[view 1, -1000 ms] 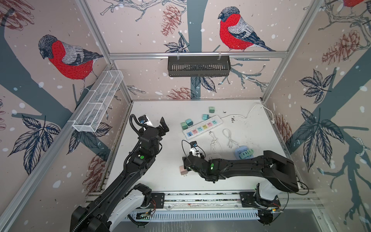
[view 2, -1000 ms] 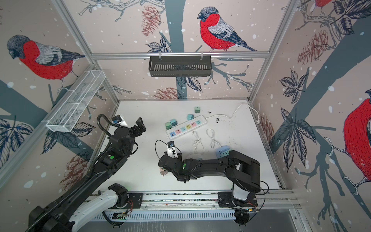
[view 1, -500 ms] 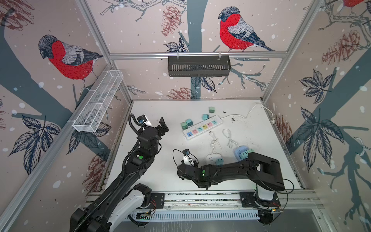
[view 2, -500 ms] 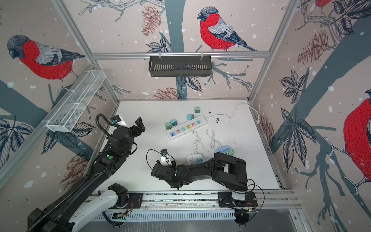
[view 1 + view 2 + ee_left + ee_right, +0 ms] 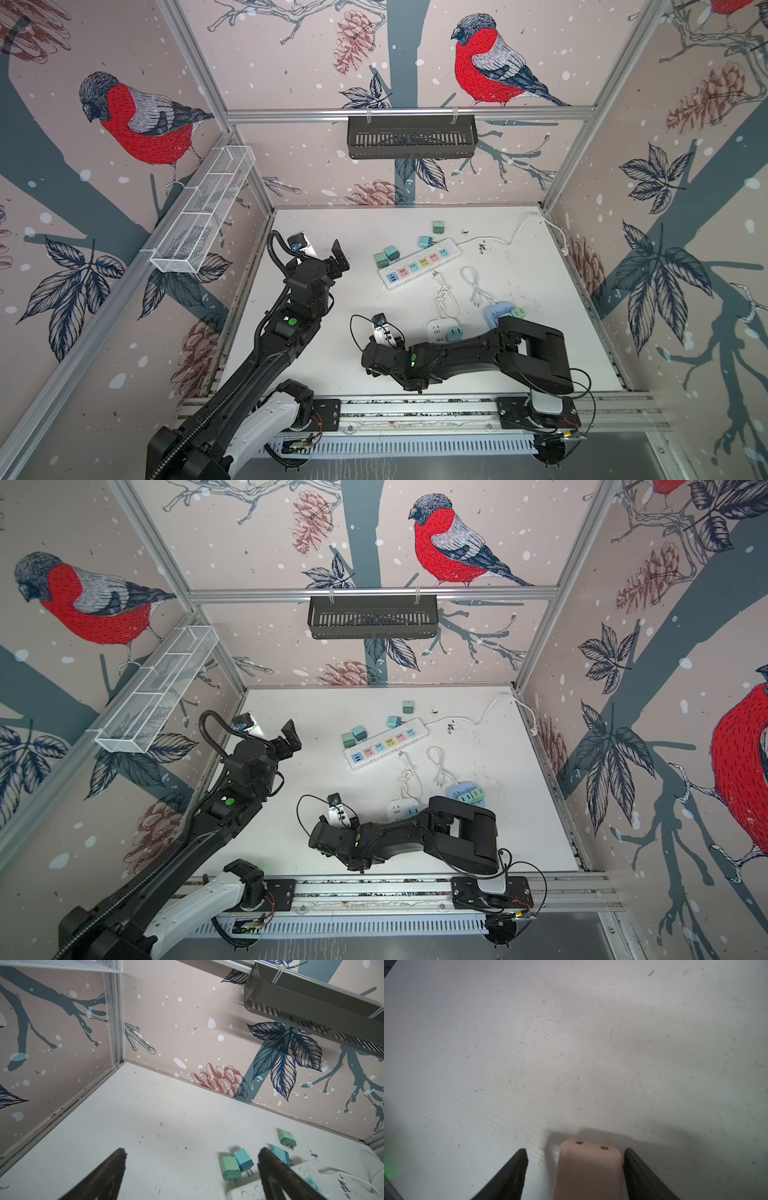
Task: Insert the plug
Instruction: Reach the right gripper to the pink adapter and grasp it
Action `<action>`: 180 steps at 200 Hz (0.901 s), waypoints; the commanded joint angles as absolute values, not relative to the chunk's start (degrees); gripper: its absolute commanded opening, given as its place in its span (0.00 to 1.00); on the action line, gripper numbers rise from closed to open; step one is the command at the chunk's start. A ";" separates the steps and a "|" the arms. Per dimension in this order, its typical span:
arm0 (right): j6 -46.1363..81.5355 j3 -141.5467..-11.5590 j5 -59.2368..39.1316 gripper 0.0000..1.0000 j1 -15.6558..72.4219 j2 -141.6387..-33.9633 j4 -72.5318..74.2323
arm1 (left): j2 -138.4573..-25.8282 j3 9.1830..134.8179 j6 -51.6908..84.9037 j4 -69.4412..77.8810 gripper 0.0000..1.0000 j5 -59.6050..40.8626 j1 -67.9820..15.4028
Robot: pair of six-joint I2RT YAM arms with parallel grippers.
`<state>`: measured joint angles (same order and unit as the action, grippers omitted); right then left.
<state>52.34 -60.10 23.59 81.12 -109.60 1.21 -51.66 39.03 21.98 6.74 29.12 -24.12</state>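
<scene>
Right gripper (image 5: 575, 1167) low over table (image 5: 571, 1043), jaws spread, pink plug (image 5: 588, 1169) between, touching one finger. Left gripper (image 5: 191, 1169) spread, empty.

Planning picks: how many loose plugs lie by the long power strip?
4: green plug, teal plug at its left end; second teal mid-strip; second green farther back. Others possibly hidden.

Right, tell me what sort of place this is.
Most likely a robot test cell, not a home: a white tabletop boxed in by aluminium framing and bird-print wall panels, with two black arms mounted on a front rail and power strips and plug adapters laid out as practice pieces.
</scene>
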 commanded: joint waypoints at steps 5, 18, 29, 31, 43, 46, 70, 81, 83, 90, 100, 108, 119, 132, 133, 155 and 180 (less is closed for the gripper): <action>51.50 -60.60 23.69 0.72 81.89 -109.53 0.00 | -52.74 39.16 21.27 11.47 0.98 26.79 -23.99; 51.67 -60.49 24.03 0.71 82.30 -109.77 -0.15 | -54.17 39.72 21.62 12.07 0.98 26.51 -23.99; 51.85 -60.39 24.10 0.67 82.44 -110.02 -0.38 | -55.53 40.62 21.25 12.06 0.98 26.37 -23.91; 51.92 -60.38 24.13 0.67 82.44 -110.08 -0.40 | -55.78 40.85 21.13 12.00 0.98 26.37 -23.91; 52.27 -60.11 24.47 0.63 82.44 -110.34 -0.68 | -56.90 42.00 20.92 11.32 0.98 26.73 -23.77; 52.27 -60.04 24.52 0.62 82.44 -110.38 -0.77 | -57.10 42.26 20.96 11.16 0.98 26.76 -23.74; 52.77 -59.50 24.22 0.54 82.60 -111.18 -0.54 | -57.10 44.19 21.75 7.67 0.98 24.95 -23.64; 53.07 -59.32 24.16 0.49 82.66 -111.54 -0.54 | -56.40 44.88 21.44 5.98 0.98 23.17 -23.68; 53.15 -59.33 24.21 0.49 82.69 -111.58 -0.53 | -56.24 44.90 21.31 5.71 0.98 22.84 -23.65; 53.41 -59.17 24.47 0.47 82.71 -111.77 -0.51 | -55.64 45.16 20.95 4.78 0.98 21.90 -23.64; 53.74 -58.91 24.71 0.43 82.71 -111.76 -0.53 | -54.63 44.88 20.50 4.27 0.98 21.16 -23.64; 53.94 -58.73 25.06 0.41 82.71 -111.68 -0.57 | -54.01 44.66 20.31 4.11 0.98 20.88 -23.65; 54.07 -58.62 25.22 0.39 82.66 -111.61 -0.40 | -53.54 44.52 20.22 3.81 0.98 20.27 -23.62; 54.09 -58.54 25.22 0.37 82.75 -111.61 -0.03 | -53.69 44.56 20.30 3.73 0.98 19.18 -23.68; 54.07 -58.54 25.22 0.36 82.77 -111.61 -0.01 | -53.74 44.56 20.30 3.71 0.98 19.04 -23.62; 53.99 -58.19 25.90 0.31 82.79 -111.15 0.26 | -55.32 44.86 19.86 4.16 0.98 16.05 -23.60; 52.77 -55.97 28.66 0.28 82.71 -107.64 1.98 | -57.54 47.16 20.96 1.12 0.98 14.98 -23.68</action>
<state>52.69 -57.80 27.03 82.72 -110.04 3.86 -56.31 45.19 20.53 2.96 17.45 -23.75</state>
